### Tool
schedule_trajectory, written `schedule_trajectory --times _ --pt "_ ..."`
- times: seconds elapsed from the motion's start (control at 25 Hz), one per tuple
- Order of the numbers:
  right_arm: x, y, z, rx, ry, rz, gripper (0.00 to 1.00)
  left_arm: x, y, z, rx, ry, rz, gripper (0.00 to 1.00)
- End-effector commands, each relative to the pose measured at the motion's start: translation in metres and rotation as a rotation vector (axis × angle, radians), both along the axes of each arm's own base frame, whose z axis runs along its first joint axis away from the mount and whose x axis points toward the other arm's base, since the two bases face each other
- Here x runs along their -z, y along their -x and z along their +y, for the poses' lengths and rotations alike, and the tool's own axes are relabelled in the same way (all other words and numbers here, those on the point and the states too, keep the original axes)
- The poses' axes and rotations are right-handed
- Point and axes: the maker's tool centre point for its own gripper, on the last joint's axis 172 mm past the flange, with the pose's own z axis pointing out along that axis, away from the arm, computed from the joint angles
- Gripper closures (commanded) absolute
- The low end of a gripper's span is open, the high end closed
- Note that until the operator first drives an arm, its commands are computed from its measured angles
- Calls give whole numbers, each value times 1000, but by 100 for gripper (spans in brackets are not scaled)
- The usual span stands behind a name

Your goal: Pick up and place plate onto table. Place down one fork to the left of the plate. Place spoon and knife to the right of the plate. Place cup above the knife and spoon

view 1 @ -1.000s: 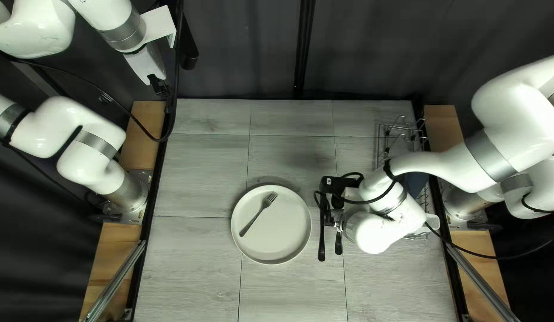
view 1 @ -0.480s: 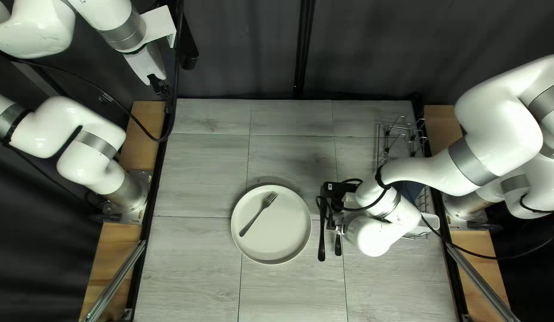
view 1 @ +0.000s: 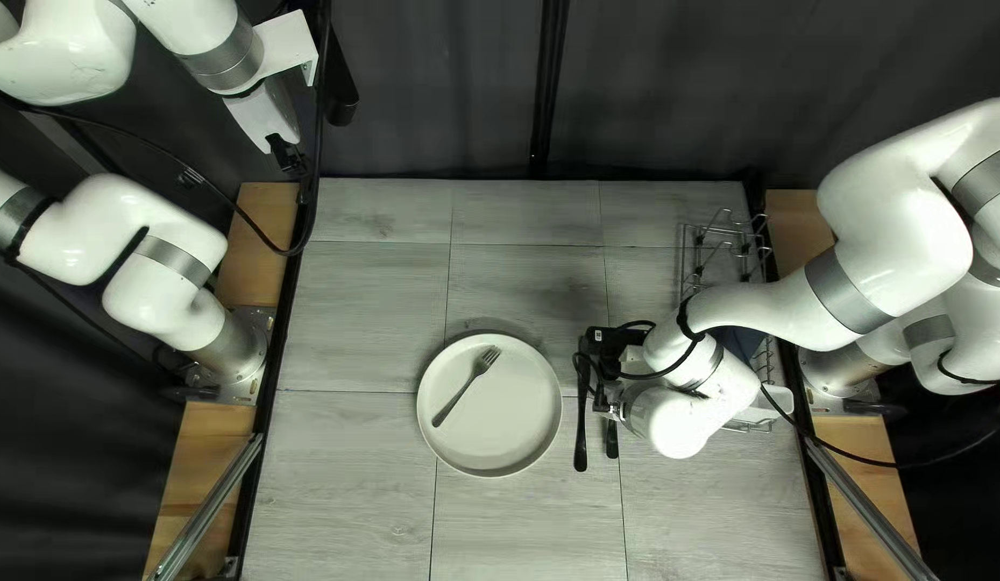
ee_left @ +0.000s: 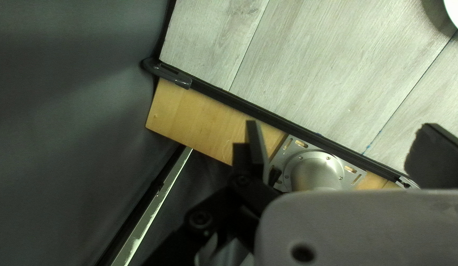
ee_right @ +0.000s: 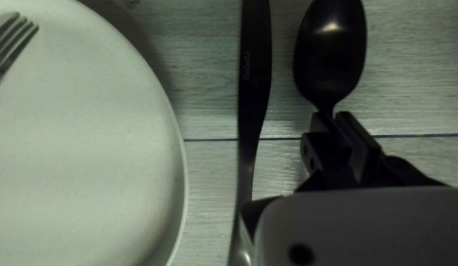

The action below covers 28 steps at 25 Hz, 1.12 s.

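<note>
In the last second only my right arm really changed: its elbow has swung in a bit toward the middle of the frame, while the right end effector (ee_right: pixel 333 118) has shifted just slightly down the top left view. Looks like fine alignment, not a carry. Right end effector is closed on the neck of the black metal spoon (ee_right: pixel 330 54), bowl sticking out ahead of the fingers. Spoon is right of center in the top left view, beside the black metal knife (view 1: pixel 580 430), which is between it and the round off-white plate (view 1: pixel 511 420). Plate, knife and the dark metal fork (view 1: pixel 467 385) haven't moved on the grey wood-look desk (view 1: pixel 360 484). Left end effector (ee_left: pixel 344 140) is open, nothing in it, parked upper left of the frame. For the task: plate down, knife right of it, spoon at about its spot, so letting go seems next; opening too wide could nudge the knife. Fork lies on the plate, still needs to go left of it. Dark blue item (view 1: pixel 743 342) by the wire rack (view 1: pixel 724 231), right side, is half hidden; can't tell if it's the cup.
</note>
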Motion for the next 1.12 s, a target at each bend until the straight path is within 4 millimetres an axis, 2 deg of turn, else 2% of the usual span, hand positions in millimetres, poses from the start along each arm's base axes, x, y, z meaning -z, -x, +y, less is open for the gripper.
schedule_trajectory --times 0.04,0.48,0.52,0.56,0.68,0.76,0.84,0.96,1.0,1.08,1.12 --pt "2 -2 1 0 -4 3 100 0 0 0 0 0 0 0" --pt "16 5 6 3 -30 18 98 0 0 0 0 0 0 0" --pt "18 7 6 3 -32 20 88 0 0 0 0 0 0 0" --pt "18 7 6 3 -33 20 0 0 0 0 0 0 0 0" --pt "9 8 3 12 -30 14 0 0 0 0 0 0 0 0" --pt "-14 7 3 20 -18 3 0 0 0 0 0 0 0 0" --pt "-46 2 3 27 6 -13 0 0 0 0 0 0 0 0" --pt "-79 -6 -2 44 22 -32 0 0 0 0 0 0 0 0" --pt "-94 -15 -6 61 11 -39 0 0 0 0 0 0 0 0" --pt "-106 -28 -8 91 -12 -49 0 0 0 0 0 0 0 0" --pt "-112 -41 -6 113 -54 -67 0 0 0 0 0 0 0 0"
